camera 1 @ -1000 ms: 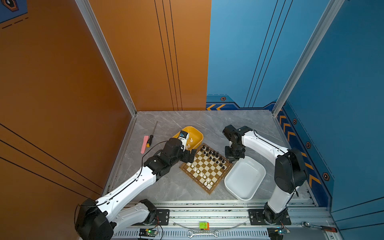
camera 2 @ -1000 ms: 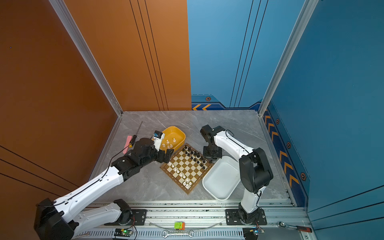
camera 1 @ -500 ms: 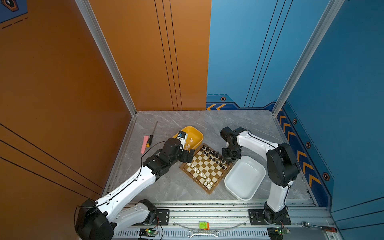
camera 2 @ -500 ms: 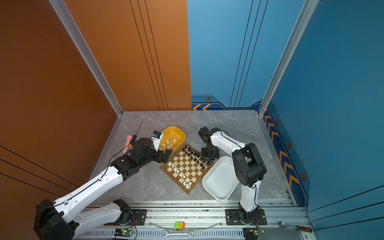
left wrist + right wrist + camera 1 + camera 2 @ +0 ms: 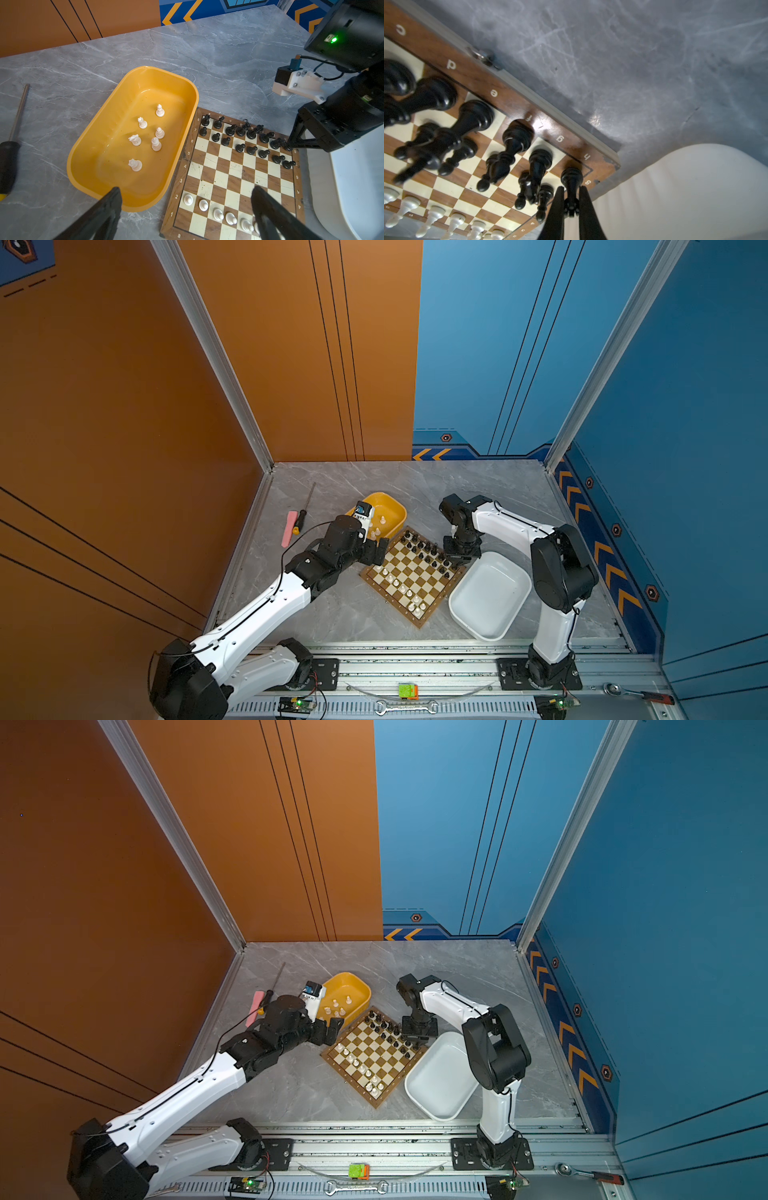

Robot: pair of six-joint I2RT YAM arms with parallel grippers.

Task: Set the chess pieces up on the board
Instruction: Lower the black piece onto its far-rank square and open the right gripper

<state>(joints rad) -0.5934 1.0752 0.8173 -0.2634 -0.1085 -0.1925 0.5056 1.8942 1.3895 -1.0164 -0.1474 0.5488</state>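
Observation:
The board (image 5: 419, 578) (image 5: 376, 1052) lies slanted mid-table. Black chess pieces (image 5: 428, 551) (image 5: 251, 133) fill its two far rows, and white pawns (image 5: 399, 587) (image 5: 203, 204) line a near row. My right gripper (image 5: 572, 188) (image 5: 455, 559) is shut on a black rook (image 5: 571, 176). The rook's base is at the corner square by the h and 8 marks. My left gripper (image 5: 186, 189) (image 5: 376, 551) hangs open and holds nothing, above the board's corner next to the yellow tray (image 5: 87, 133). Several white pieces (image 5: 155, 143) stand in that tray.
A white tray (image 5: 490, 597) (image 5: 685, 187) lies against the board's right side, under my right arm. A screwdriver (image 5: 305, 506) and a pink strip (image 5: 289, 528) lie at the left wall. A wrench (image 5: 405, 708) and a ratchet (image 5: 636, 693) rest on the front rail.
My right gripper has shifted left and down onto the board's far-right corner, still shut on the rook, and its elbow has swung. The left arm has not moved.

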